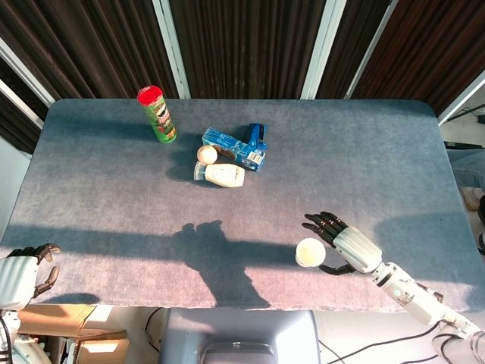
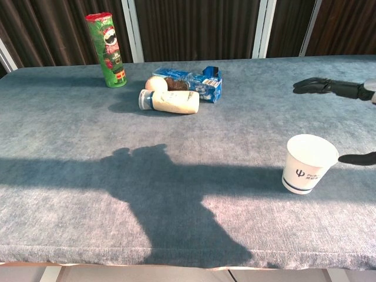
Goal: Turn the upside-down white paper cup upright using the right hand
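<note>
White paper cup (image 2: pixel 309 164) stands upright, mouth up, on grey tabletop (image 2: pixel 194 164). Right robot hand (image 1: pixel 345 246) beside it, fingers spread, holding nothing. Task looks done.

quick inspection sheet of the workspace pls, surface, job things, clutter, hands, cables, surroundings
surface: grey-blue cloth table, sunlit with shadows.
job's things: white paper cup upright, mouth up, near the front right edge.
clutter: green chip can upright at back left; blue packet, white bottle on its side and a small round item bunched mid-table.
grippers: right robot hand beside the cup, fingers spread, not holding it; left robot hand off the front left corner, holding nothing.
cables: black cables on the floor at lower right.
surroundings: dark slatted wall behind.
</note>
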Controlling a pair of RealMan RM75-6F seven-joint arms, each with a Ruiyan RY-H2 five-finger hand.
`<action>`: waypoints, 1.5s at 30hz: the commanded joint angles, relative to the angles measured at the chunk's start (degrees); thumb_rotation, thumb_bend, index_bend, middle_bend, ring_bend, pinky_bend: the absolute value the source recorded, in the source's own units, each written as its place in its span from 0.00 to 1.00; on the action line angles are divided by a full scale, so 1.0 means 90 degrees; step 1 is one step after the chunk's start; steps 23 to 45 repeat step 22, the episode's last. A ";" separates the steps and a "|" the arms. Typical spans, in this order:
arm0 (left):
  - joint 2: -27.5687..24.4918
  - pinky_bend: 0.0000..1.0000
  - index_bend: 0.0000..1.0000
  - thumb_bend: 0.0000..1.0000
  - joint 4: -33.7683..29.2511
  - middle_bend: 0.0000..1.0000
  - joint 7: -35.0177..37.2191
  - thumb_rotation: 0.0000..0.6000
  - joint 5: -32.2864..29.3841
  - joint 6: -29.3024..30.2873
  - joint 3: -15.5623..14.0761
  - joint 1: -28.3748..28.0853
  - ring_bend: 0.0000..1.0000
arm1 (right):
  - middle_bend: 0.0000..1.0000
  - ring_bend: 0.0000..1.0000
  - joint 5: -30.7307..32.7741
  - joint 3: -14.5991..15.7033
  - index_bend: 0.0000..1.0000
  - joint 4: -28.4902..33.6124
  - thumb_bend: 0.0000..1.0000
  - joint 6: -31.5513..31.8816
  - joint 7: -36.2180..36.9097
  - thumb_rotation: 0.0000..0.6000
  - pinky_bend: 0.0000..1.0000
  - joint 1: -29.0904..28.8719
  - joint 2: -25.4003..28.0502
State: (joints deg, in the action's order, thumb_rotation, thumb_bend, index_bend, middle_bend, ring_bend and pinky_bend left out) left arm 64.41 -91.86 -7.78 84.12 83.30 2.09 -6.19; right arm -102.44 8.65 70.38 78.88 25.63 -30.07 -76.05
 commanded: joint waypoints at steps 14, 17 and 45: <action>0.0089 0.47 0.41 0.38 0.0069 0.51 -0.0062 1.00 -0.0007 -0.0126 0.0008 -0.0084 0.46 | 0.00 0.00 0.1766 -0.0837 0.05 0.2542 0.38 0.0411 -0.4369 1.00 0.05 0.1352 0.0926; 0.0109 0.47 0.41 0.38 0.0093 0.50 -0.0040 1.00 0.0002 -0.0126 0.0012 -0.0093 0.46 | 0.00 0.00 0.1792 -0.0871 0.05 0.2626 0.38 0.0363 -0.4410 1.00 0.05 0.1392 0.0953; 0.0116 0.47 0.41 0.37 0.0111 0.50 0.0000 1.00 0.0011 -0.0146 0.0009 -0.0108 0.46 | 0.00 0.00 0.1801 -0.0925 0.05 0.2711 0.38 0.0297 -0.4430 1.00 0.05 0.1439 0.0986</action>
